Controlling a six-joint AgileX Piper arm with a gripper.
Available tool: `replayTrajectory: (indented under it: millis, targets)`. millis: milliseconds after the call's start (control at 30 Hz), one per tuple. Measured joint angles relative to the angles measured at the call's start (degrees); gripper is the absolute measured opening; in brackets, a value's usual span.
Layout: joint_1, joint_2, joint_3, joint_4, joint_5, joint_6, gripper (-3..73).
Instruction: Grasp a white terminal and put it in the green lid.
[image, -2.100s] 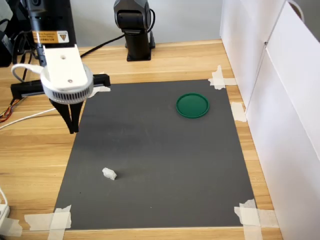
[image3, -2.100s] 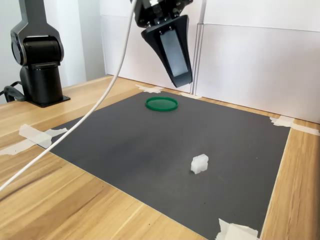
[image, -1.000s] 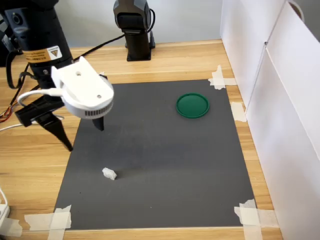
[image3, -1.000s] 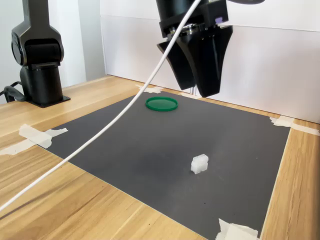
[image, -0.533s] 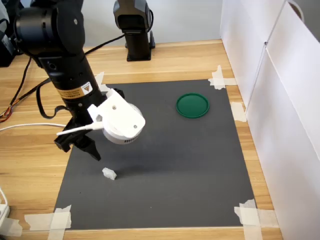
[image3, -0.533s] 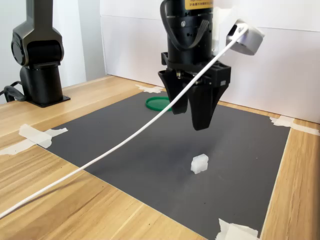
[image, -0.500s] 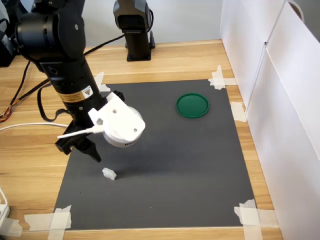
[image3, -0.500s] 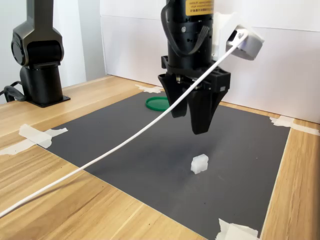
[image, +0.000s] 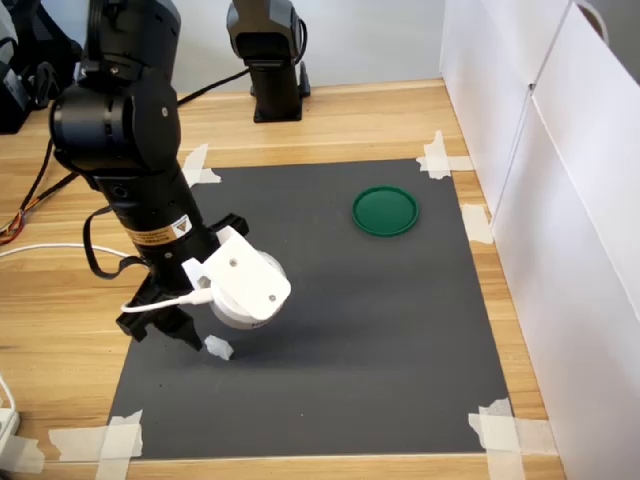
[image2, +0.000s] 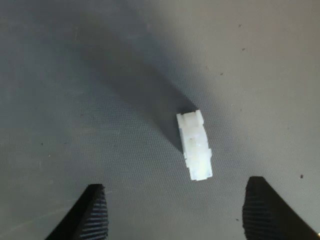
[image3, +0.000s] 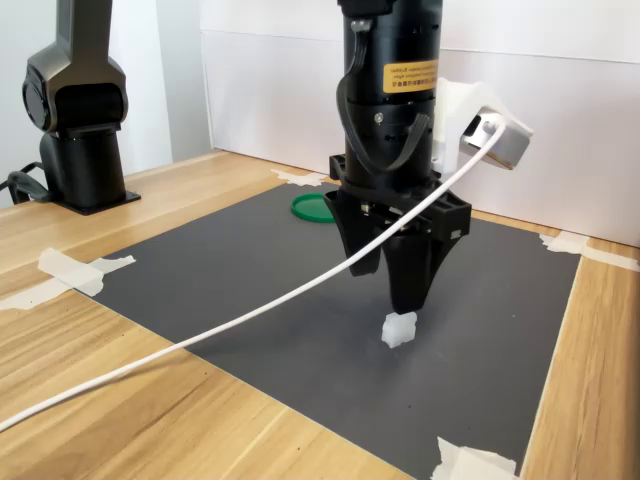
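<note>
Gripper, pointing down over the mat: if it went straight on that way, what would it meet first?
Probably the white terminal: the wrist view shows it between the open fingers, though nearer one. The gripper hangs just above it; the black mat comes next.

Lower left of the first exterior view: the tiny blocky white plastic terminal (image: 218, 348) lies on the dark grey rectangular mat (image: 340, 330), near the mat's lower-left corner. The black arm's gripper (image: 170, 328) hangs right over it, just to its left in the frame. Upper right of centre, the flat round dark-green plastic lid (image: 385, 211) sits on the same mat, well apart from the terminal. The mat lies on the light wooden surface (image: 350, 120), taped at its corners. In the second exterior view the terminal (image3: 398, 328) sits lower centre, the lid (image3: 315, 207) behind it. In the wrist view the terminal (image2: 195, 145) lies between two spread fingers (image2: 92, 215), touching neither.
</note>
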Motion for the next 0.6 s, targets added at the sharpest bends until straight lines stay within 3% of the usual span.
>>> replayTrajectory:
  millis: [600]
  targets:
    - [0.0, 2.6, -1.1, 0.0, -4.2, -1.6, 65.4]
